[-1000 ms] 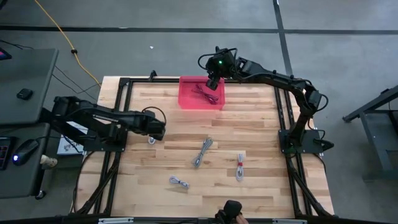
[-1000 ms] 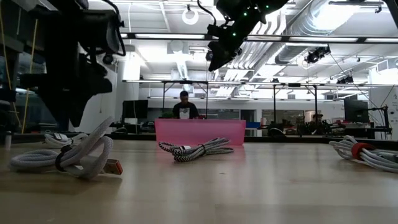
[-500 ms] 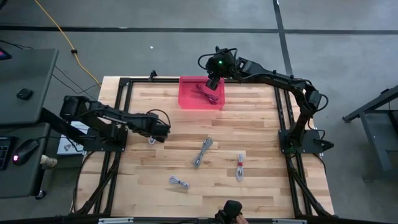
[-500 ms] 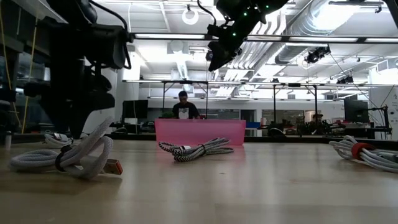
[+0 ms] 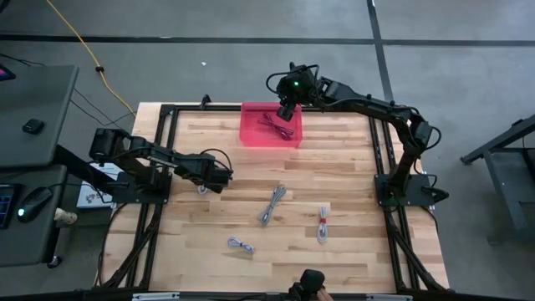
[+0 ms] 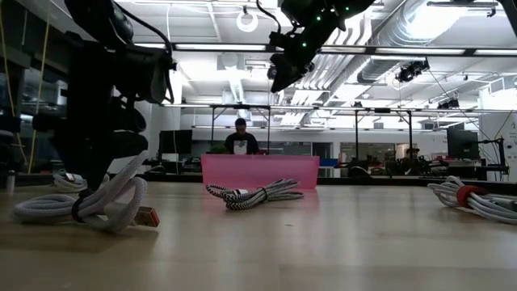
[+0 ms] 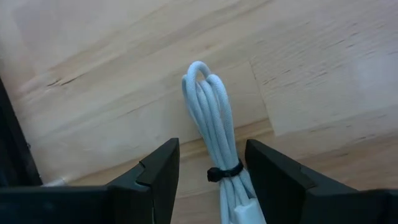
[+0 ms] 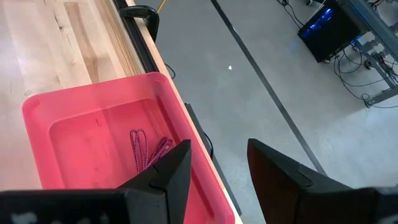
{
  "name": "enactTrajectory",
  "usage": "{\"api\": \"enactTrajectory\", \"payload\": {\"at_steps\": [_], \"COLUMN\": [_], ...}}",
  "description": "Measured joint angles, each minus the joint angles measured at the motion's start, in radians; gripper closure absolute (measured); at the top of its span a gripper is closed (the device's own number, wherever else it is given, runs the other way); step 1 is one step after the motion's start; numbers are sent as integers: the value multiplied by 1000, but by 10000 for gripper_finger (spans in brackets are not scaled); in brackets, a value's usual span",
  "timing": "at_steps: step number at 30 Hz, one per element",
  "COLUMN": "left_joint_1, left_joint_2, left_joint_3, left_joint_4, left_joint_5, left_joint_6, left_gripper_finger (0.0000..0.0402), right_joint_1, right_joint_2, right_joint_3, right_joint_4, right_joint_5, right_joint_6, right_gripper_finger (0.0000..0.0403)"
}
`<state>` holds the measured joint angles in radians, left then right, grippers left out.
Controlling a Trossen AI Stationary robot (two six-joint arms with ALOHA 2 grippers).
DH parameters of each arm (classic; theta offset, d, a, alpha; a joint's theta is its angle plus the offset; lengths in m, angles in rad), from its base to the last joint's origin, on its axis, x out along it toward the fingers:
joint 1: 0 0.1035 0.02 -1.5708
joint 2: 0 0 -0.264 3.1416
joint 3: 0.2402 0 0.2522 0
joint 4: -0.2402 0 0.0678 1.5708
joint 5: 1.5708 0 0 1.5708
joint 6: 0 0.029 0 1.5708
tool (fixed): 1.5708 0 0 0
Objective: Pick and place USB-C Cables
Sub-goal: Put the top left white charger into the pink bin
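Left claw (image 7: 211, 171) open, fingers straddling a white cable bundle (image 7: 214, 124) on the table (image 5: 334, 167) — right claw (image 8: 217, 168) open above the pink bin (image 8: 93, 106).

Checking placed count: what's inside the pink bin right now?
One dark red cable lies coiled on the floor of the pink bin. The right gripper hovers open above it, and its fingers hide the bin's nearer part in the right wrist view.
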<state>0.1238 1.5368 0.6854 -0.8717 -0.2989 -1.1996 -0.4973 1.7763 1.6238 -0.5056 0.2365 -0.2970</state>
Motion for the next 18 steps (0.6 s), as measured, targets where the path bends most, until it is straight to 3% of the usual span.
{"api": "enactTrajectory", "payload": {"at_steps": [6, 18], "left_joint_1": [0, 0], "left_joint_2": [0, 1], "left_joint_3": [-1, -2], "left_joint_4": [11, 41], "left_joint_5": [3, 5], "left_joint_6": [22, 130], "left_gripper_finger": [270, 390], "right_joint_1": [0, 0], "right_joint_2": [0, 0], "right_joint_3": [0, 0], "right_joint_4": [0, -3], "right_joint_5": [0, 0], "right_joint_6": [0, 0], "right_gripper_finger": [253, 253]}}
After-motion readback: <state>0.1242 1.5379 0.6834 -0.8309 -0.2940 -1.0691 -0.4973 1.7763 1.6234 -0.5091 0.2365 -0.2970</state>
